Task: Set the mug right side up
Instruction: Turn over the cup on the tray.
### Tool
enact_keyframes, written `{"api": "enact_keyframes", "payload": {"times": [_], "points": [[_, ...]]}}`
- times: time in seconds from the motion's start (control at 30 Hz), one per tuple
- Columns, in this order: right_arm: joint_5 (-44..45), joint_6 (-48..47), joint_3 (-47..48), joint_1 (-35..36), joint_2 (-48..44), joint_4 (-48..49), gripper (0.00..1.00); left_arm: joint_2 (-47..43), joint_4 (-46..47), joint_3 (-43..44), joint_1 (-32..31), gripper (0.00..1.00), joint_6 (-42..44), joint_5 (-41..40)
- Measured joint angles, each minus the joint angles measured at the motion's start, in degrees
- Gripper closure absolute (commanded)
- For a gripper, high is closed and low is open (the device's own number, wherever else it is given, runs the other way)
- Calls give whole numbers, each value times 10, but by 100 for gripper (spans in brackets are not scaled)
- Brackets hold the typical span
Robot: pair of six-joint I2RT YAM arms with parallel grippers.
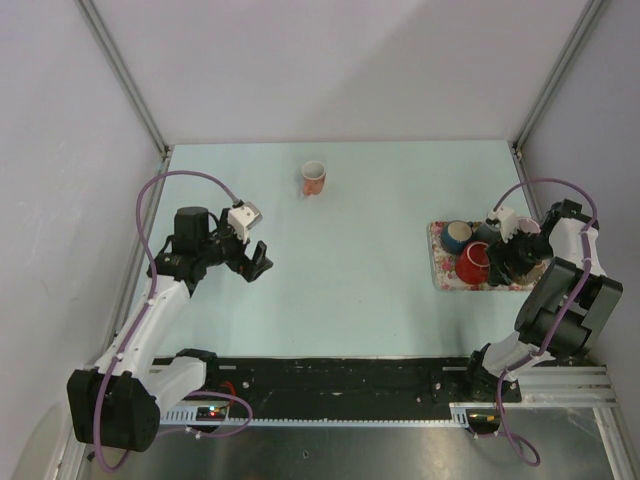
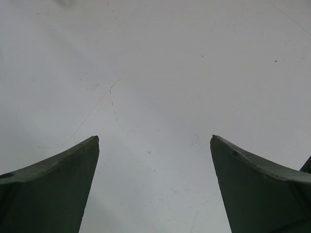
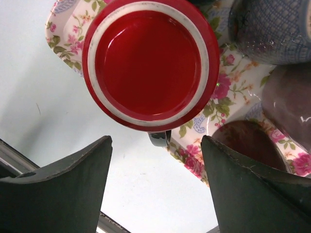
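Observation:
A red mug (image 1: 474, 262) stands on the floral tray (image 1: 440, 278) at the right. In the right wrist view the red mug (image 3: 150, 63) shows a round red face with a white ring and a dark handle (image 3: 160, 139) pointing toward me; it looks bottom-up. My right gripper (image 1: 506, 262) hangs just right of it over the tray, open and empty (image 3: 155, 139). My left gripper (image 1: 256, 262) is open and empty over bare table at the left (image 2: 154, 138).
A blue patterned cup (image 1: 458, 236) sits on the tray behind the red mug, also in the right wrist view (image 3: 272, 29). Brown rounded things (image 3: 291, 102) lie beside it. A small orange mug (image 1: 314, 178) stands upright at the back centre.

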Motion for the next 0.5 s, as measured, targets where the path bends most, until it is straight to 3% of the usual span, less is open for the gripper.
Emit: {"api": "enact_keyframes", "payload": {"times": [0.5], "points": [[32,-16,0,31,0,13,30,0,0,0,0,0,0,2]]}}
